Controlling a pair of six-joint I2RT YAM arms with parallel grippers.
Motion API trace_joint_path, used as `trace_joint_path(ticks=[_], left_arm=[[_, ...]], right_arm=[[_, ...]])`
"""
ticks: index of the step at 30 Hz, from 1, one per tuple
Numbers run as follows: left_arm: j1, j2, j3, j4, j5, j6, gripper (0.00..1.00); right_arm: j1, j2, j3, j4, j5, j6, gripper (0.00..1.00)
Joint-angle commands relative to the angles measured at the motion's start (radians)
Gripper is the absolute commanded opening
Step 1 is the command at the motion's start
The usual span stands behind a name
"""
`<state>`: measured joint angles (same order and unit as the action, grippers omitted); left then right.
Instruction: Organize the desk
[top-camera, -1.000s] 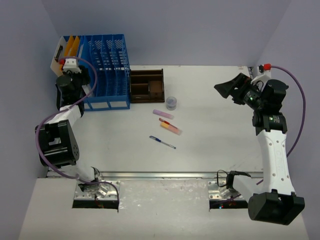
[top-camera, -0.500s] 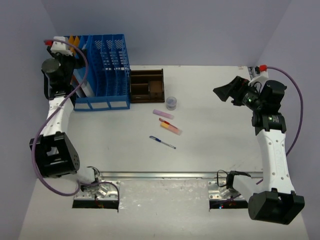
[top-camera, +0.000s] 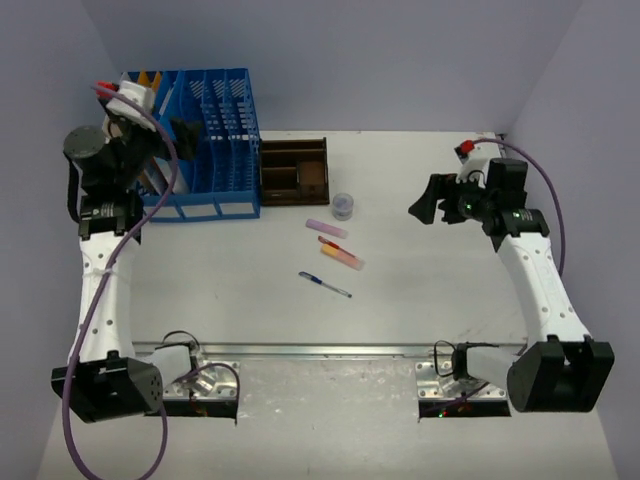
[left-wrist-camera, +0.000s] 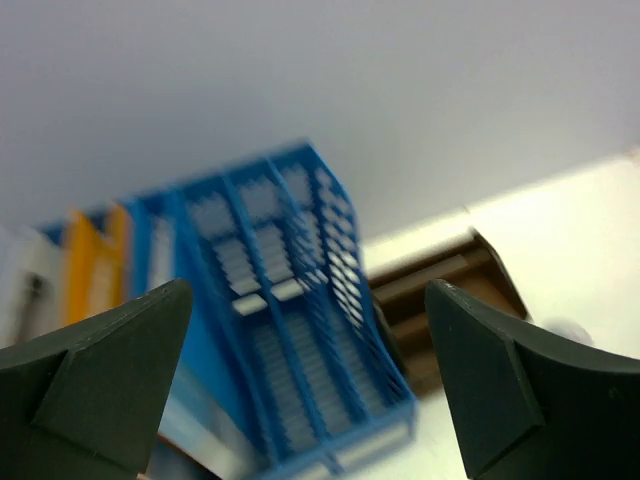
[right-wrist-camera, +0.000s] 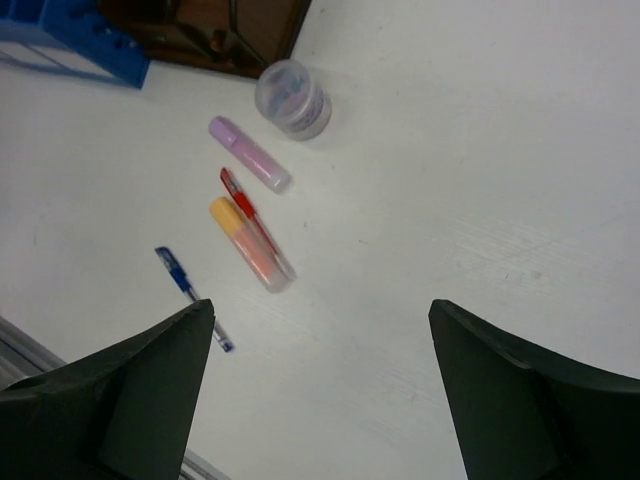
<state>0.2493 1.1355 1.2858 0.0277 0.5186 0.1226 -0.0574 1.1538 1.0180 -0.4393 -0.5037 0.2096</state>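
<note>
The off-white desk (top-camera: 430, 290) holds a small clear jar (top-camera: 344, 206), a pink highlighter (top-camera: 326, 228), a red pen (top-camera: 328, 241), an orange highlighter (top-camera: 343, 257) and a blue pen (top-camera: 325, 285) near its middle. My right gripper (top-camera: 425, 203) is open and empty, raised right of these. The right wrist view shows the jar (right-wrist-camera: 292, 98), the pink highlighter (right-wrist-camera: 248, 153), the red pen (right-wrist-camera: 250, 215), the orange highlighter (right-wrist-camera: 248, 243) and the blue pen (right-wrist-camera: 190, 295) ahead of the open gripper (right-wrist-camera: 320, 305). My left gripper (top-camera: 168, 138) is open and empty, raised by the blue rack's left end.
A blue mesh file rack (top-camera: 215, 140) with yellow and white folders stands at the back left. A dark-brown compartment tray (top-camera: 293, 172) sits to its right. A silver rail (top-camera: 320, 350) runs along the near edge. The left wrist view shows the rack (left-wrist-camera: 290, 330) and the tray (left-wrist-camera: 440, 290), blurred.
My left arm has risen and swung from the rack's left side so its gripper points right over the rack. My right gripper has moved left and tilted down toward the desk.
</note>
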Motion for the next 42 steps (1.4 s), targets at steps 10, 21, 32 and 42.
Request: trace_joint_path(ticks=[10, 21, 32, 42], left_arm=[[-0.295, -0.115, -0.408, -0.305, -0.043, 0.083, 1.0], [-0.294, -0.22, -0.559, -0.27, -0.074, -0.078, 1.0], [-0.294, -0.224, -0.599, -0.213, -0.08, -0.113, 1.0], [-0.294, -0.221, -0.6, -0.209, -0.089, -0.113, 1.0]], right_arm=[[0.29, 0.392, 0.221, -0.111, 0.261, -0.274, 0.85], [0.418, 0.74, 0.419, 0.02, 0.359, -0.239, 0.84], [0.465, 0.932, 0.559, 0.109, 0.425, -0.25, 0.87], [0.473, 1.031, 0.643, 0.16, 0.435, -0.231, 0.88]])
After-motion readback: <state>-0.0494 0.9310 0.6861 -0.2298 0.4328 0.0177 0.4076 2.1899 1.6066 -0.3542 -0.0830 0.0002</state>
